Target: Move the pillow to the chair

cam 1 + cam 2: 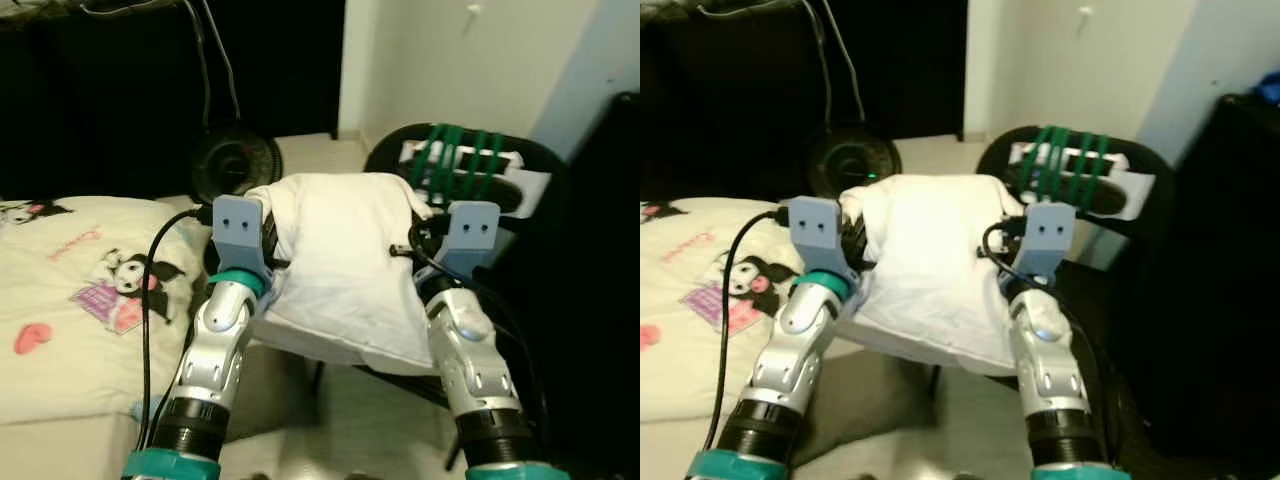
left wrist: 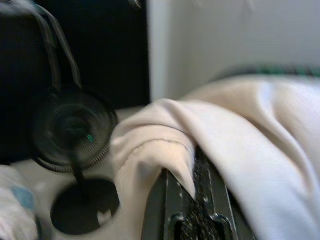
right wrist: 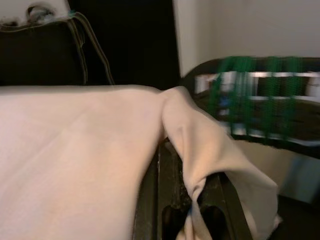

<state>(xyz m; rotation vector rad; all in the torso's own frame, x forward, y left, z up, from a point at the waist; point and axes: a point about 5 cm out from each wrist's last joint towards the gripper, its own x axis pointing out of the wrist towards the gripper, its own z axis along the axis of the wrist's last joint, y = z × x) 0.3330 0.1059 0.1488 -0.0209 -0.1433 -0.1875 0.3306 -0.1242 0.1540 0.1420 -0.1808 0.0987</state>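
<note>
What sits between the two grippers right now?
The white pillow spans the whole gap, pinched by the left gripper and right gripper; the eye views show it held up before the chair.

cartoon-print bed (image 1: 70,330), floor (image 1: 310,152), fan (image 1: 236,165)

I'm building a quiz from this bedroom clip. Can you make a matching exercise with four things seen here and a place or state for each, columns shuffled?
Things:
1. pillow
2. chair
3. fan
4. bedsheet

Places or states:
a. on the floor by the dark wall
b. cartoon print, on the robot's left
c. held up between the left hand and the right hand
d. black, with green straps, just past the pillow

Pairs: 1-c, 2-d, 3-a, 4-b
</note>
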